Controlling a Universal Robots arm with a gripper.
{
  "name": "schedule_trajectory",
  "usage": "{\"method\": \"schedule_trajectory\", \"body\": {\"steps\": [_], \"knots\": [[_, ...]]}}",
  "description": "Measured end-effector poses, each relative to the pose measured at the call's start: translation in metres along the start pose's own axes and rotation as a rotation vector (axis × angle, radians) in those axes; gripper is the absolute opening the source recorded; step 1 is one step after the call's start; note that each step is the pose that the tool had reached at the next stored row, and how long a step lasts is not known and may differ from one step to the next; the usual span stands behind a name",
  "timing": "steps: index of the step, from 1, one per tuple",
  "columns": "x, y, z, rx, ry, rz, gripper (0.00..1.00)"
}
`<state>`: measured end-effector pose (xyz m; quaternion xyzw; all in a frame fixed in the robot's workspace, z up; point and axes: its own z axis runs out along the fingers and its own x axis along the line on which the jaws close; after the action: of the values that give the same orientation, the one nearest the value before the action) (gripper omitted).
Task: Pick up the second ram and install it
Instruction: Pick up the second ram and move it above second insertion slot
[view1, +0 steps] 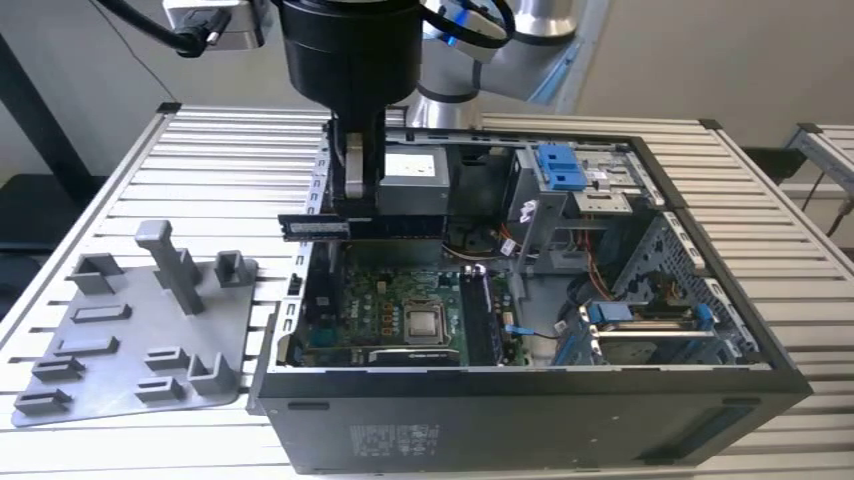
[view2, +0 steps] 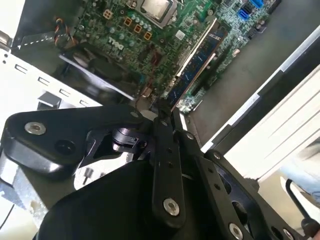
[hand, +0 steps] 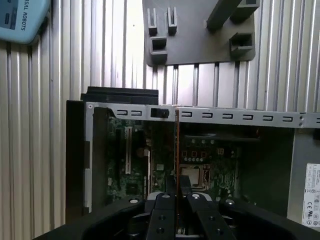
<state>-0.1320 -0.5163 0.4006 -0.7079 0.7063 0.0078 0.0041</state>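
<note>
Nearest in the exterior view, the grey plastic holder tray with upright posts (view1: 134, 335) lies on the slatted aluminium table (view1: 200, 150), to the exterior view's left of the open black computer case (view1: 534, 390). The case's front wall carries a pale sticker (view1: 394, 438) whose print is too fine to make out. Inside the case the green motherboard (view1: 380, 300) lies flat, with a square silver processor socket (view1: 427, 323) near its middle. Above the far part of the board hangs the second ram, a thin, flat, dark memory stick (view1: 394, 227), held level and on edge, clear of the board and not in any slot. The black two-fingered claw (view1: 358, 210) is clenched on its upper long edge, about mid-length. In the first wrist view the stick (hand: 177, 145) shows edge-on as a thin line. It looks light and stiff but brittle, with slick faces and delicate chips and contacts. A mid-length pinch on the upper edge seems the right hold, since it keeps the stick level and leaves the lower contact edge free. A white label (view1: 318, 228) sits at the stick's end toward the exterior view's left, its writing illegible. Farther back are a grey metal power supply box (view1: 411, 170) with its own pale label, and blue plastic drive brackets (view1: 561, 165).
</note>
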Motion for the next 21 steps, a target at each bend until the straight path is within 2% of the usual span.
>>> {"method": "schedule_trajectory", "body": {"steps": [7, 13, 17, 21], "knots": [[-0.0002, -0.0028, 0.0002, 0.001, -0.0003, 0.06, 0.15], [-0.0004, -0.0086, 0.0003, 0.0016, -0.0005, 0.094, 0.15], [-0.0009, -0.0147, 0.0002, 0.0019, -0.0006, 0.11, 0.15], [-0.0013, -0.025, 0.0002, 0.0019, -0.0006, 0.113, 0.15]]}}
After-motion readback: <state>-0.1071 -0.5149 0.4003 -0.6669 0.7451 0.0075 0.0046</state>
